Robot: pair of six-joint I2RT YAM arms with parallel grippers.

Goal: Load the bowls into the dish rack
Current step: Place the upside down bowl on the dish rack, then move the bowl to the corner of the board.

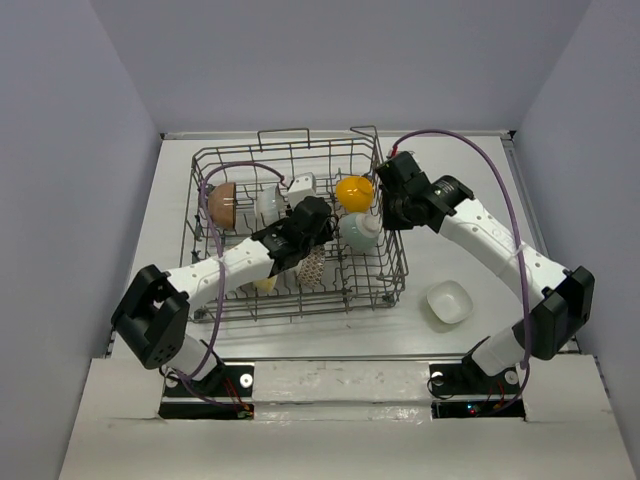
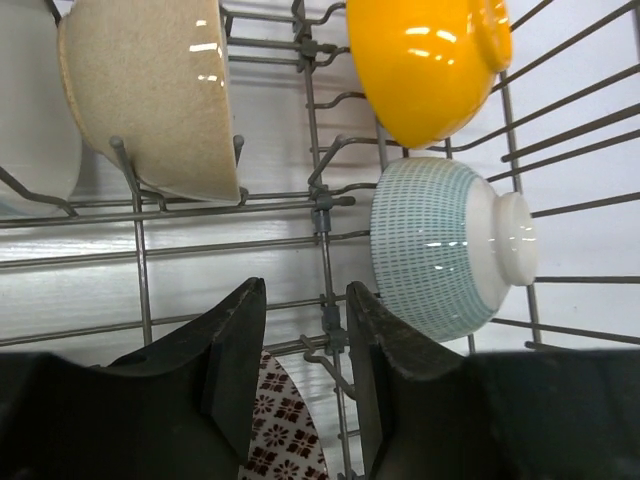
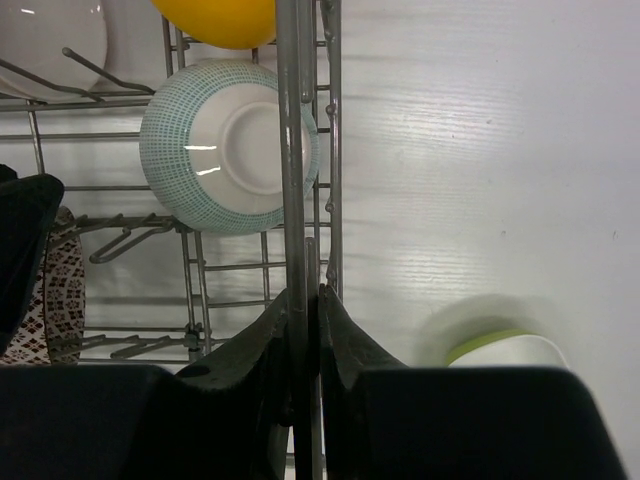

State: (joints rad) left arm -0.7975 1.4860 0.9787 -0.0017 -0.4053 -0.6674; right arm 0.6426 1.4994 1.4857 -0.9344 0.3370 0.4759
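Grey wire dish rack (image 3: pixel 290 120) on the white counter (image 1: pixel 450 200) holds several ceramic bowls (image 1: pixel 353 192); right end effector (image 3: pixel 305 300) pinches its side wall, left end effector (image 2: pixel 305 300) spread inside; a squarish white bowl (image 1: pixel 448 301) sits outside.

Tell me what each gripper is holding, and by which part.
The right gripper is shut on the dish rack, pinching the top rail of its side wall. The left gripper holds nothing; its jaws stand apart over the floral bowl.
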